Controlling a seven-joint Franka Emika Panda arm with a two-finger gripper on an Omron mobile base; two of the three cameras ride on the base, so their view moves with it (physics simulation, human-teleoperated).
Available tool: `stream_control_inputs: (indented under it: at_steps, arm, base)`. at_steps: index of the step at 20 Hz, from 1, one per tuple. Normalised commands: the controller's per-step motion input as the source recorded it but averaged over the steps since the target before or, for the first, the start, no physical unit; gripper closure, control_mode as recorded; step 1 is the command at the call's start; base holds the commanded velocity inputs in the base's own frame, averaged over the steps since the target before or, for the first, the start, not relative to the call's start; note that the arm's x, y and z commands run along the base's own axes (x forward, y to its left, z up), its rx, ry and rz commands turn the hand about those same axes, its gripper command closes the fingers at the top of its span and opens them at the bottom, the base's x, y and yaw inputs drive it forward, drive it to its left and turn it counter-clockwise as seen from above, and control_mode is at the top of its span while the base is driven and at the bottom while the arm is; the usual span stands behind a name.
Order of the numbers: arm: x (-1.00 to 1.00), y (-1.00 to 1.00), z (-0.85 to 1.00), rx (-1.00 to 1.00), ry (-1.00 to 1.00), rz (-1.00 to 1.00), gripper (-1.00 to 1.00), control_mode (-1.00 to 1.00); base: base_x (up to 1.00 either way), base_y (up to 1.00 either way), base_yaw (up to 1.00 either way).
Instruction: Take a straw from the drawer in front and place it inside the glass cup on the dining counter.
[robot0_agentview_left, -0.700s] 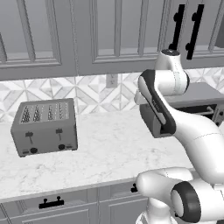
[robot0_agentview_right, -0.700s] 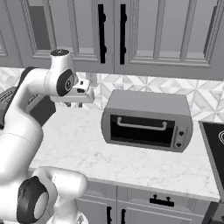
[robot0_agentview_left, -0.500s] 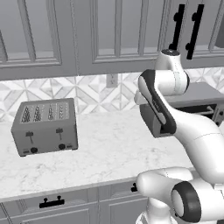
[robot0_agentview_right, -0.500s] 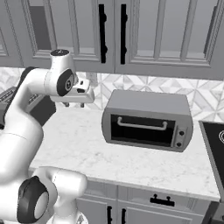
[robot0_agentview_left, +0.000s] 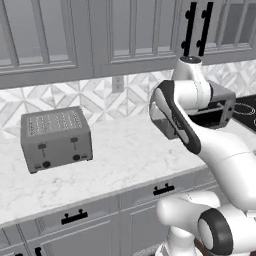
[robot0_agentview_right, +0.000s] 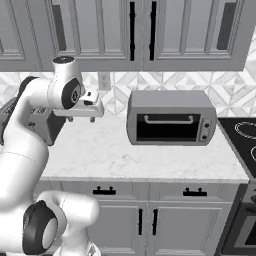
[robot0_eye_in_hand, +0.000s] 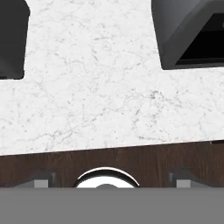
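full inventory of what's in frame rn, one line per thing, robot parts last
toaster: 1, dark grey, on the worktop at left, by the backsplash
toaster oven: 1, grey with dark glass door, on the worktop at right, against the backsplash
worktop: 1, white grey-veined marble, over the base cabinets
drawers: a row, grey with black handles, all shut, under the worktop edge
wall cabinets: a row, grey with black handles, above the backsplash
backsplash: 1, white-grey patterned tile, with an outlet
stovetop: 1, black, right of the toaster oven
floor: dark wood, seen past the worktop edge in the hand view
arm: 1, white with dark joints, raised over the worktop
gripper: 1, open, empty, above the worktop
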Motion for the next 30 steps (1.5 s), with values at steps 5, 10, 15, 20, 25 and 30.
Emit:
stream_control_inputs:
  at_steps: [5,10,15,20,25,30]
  arm:
    - [0.00,0.00,0.00,0.00,0.00,0.00,-1.00,1.00]
    - [0.00,0.00,0.00,0.00,0.00,0.00,-1.00,1.00]
    - [0.00,0.00,0.00,0.00,0.00,0.00,-1.00,1.00]
    - [0.00,0.00,0.00,0.00,0.00,0.00,-1.00,1.00]
    - [0.00,0.00,0.00,0.00,0.00,0.00,-1.00,1.00]
    - [0.00,0.00,0.00,0.00,0.00,0.00,-1.00,1.00]
  base:
    - [-0.07,0.95,-0.51]
    - [-0.06,0.87,-0.55]
    - [-0.05,0.72,-0.64]
    - [0.25,0.67,-0.69]
    - [0.18,0.78,-0.55]
    - [-0.12,0.74,-0.36]
